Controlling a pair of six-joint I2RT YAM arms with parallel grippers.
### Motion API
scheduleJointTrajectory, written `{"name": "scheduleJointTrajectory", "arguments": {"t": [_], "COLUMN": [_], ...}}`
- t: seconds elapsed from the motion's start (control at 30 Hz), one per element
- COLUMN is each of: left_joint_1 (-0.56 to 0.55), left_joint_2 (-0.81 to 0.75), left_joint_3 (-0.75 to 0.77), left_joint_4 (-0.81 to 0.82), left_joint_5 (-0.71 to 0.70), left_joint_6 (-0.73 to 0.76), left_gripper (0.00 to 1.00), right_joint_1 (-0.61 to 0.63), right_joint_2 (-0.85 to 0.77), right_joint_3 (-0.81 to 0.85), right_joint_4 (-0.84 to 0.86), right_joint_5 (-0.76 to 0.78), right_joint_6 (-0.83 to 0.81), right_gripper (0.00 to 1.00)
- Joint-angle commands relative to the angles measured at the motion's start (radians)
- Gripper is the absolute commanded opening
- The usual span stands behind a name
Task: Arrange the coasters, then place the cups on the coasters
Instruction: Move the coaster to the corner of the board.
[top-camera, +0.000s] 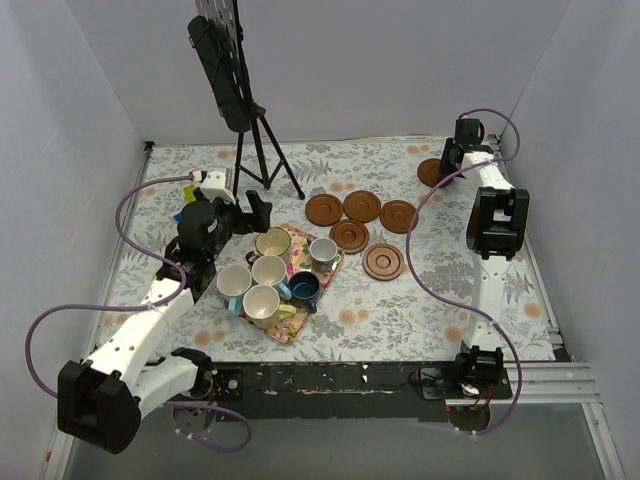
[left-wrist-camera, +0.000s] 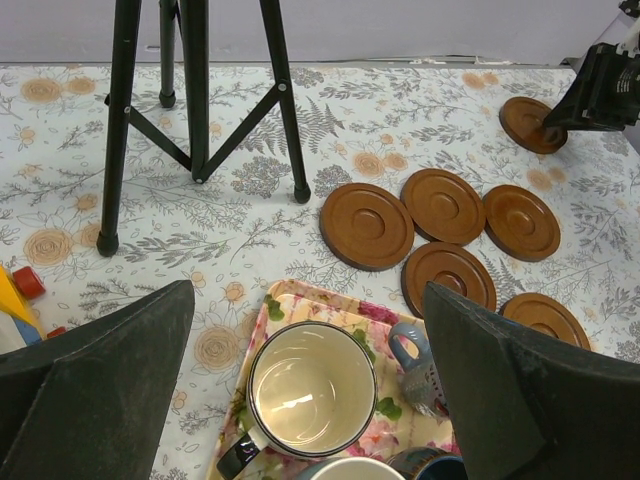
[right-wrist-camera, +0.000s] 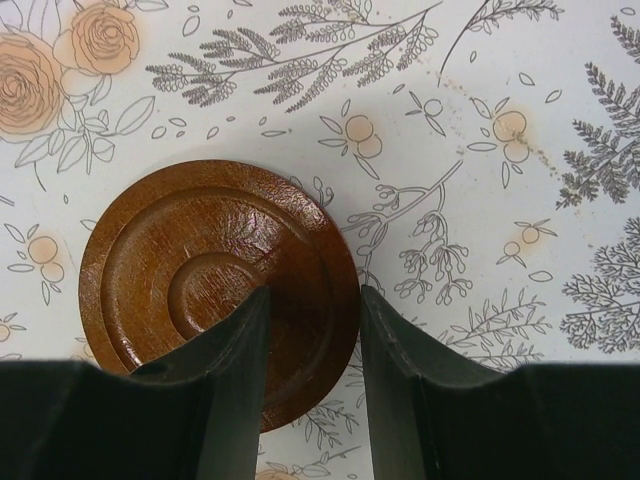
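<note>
Far right corner of the tabletop (top-camera: 450, 300): stray coaster under the right jaws

Step in hand, as I judge it: arranging the coasters. The cups are not yet begun.

Five coasters (top-camera: 361, 206) lie in a loose cluster mid-tabletop, some touching, just right of the floral mat (left-wrist-camera: 375, 312). The sixth coaster (right-wrist-camera: 200, 280) lies well apart from them near the far right corner, seemingly flat. The right arm (top-camera: 497, 215) is stretched out to it. The right jaws stand part-way apart, pointing down over the right half of that disc. One finger is over its central ring and the other at its outer edge, with wood showing in the gap. I cannot tell whether they clamp the disc or only hover.

All six cups (top-camera: 270, 272) stand crowded on the floral mat, mouths up, none on a coaster. The left jaws gape fully wide above the mat's far end, over the cream cup (left-wrist-camera: 312, 388), holding nothing.

Next move, my reading:
- The disc is thin and low, so the right jaws need a sure purchase on its rim before lifting or sliding.
- It should then come in beside the cluster and be set down apart from its neighbours.
- The touching coasters probably want spreading too, so each has room for a cup and its handle.
</note>
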Motion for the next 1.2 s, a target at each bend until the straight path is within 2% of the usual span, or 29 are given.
{"name": "scheduleJointTrajectory", "arguments": {"t": [0.0, 0.23, 0.47, 0.83, 1.0, 1.17], "left_joint_1": [-0.005, -0.005, -0.005, -0.005, -0.005, -0.005], "left_joint_2": [0.005, 0.012, 0.016, 0.013, 0.009, -0.001], "left_joint_3": [0.003, 0.006, 0.009, 0.01, 0.01, 0.01], "left_joint_4": [-0.001, -0.001, -0.004, -0.007, -0.007, -0.007], "left_joint_5": [0.006, 0.003, 0.005, 0.005, 0.003, 0.002], "left_joint_6": [0.012, 0.015, 0.015, 0.012, 0.009, 0.01], "left_gripper": [0.98, 0.98, 0.98, 0.98, 0.98, 0.98], "right_joint_1": [-0.007, -0.005, 0.0, 0.0, -0.002, -0.002], "right_joint_2": [0.05, 0.056, 0.03, -0.033, -0.082, -0.128], "right_joint_3": [0.056, 0.038, 0.009, -0.011, -0.032, -0.025], "right_joint_4": [-0.015, 0.0, 0.022, 0.055, 0.097, 0.083], "right_joint_5": [0.005, -0.016, -0.03, -0.073, -0.13, -0.09], "right_joint_6": [0.023, 0.052, 0.057, 0.063, 0.044, 0.014], "right_gripper": [0.38, 0.38, 0.43, 0.62, 0.68, 0.72]}}
